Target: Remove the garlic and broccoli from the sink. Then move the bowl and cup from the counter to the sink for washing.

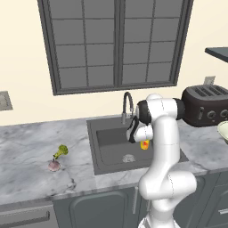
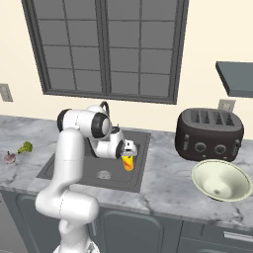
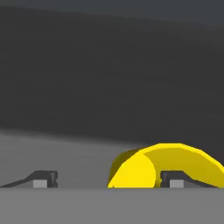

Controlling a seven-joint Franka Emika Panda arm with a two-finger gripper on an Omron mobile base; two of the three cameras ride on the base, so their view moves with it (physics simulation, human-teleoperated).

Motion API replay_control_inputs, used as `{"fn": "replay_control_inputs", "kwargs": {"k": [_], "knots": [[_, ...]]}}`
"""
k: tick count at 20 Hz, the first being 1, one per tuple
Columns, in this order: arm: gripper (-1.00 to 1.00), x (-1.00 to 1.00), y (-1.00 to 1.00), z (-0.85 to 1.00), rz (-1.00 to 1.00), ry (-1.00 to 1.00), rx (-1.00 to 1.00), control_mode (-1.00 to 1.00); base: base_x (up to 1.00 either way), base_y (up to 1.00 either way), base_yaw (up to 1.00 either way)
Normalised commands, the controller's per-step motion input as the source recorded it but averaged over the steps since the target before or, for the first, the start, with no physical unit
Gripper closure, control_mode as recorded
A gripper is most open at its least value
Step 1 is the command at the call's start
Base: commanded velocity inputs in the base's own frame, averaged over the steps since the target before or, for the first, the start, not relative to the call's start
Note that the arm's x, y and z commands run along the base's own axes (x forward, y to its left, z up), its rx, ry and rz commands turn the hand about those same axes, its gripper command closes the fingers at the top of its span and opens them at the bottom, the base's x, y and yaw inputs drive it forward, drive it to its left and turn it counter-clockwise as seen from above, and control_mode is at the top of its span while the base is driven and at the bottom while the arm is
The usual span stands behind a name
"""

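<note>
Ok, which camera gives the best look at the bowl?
The right base view: the whole bowl shows there, on the counter in front of the toaster. In the left base view just a sliver of its rim appears at the right edge, beside the toaster.

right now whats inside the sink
The yellow cup is in the sink, just below the open gripper, and the pale drain disc lies on the floor. The arm hides part of the basin's right side.
</note>
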Motion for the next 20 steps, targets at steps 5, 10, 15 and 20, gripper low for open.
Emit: {"fn": "replay_control_inputs", "kwargs": {"k": [5,10,15,20], "knots": [[-1.00,-0.08,-0.14,0.21,0.00,0.00,0.03,-1.00,0.00,0.00,0.00],[-1.00,-0.12,-0.14,0.23,0.00,-0.02,0.02,-1.00,0.00,0.00,0.00],[-1.00,-0.12,-0.10,0.29,0.00,0.00,0.03,-1.00,0.00,0.00,0.00],[-1.00,-0.17,-0.08,0.34,-0.02,-0.01,0.05,-1.00,0.00,0.00,0.00]]}}
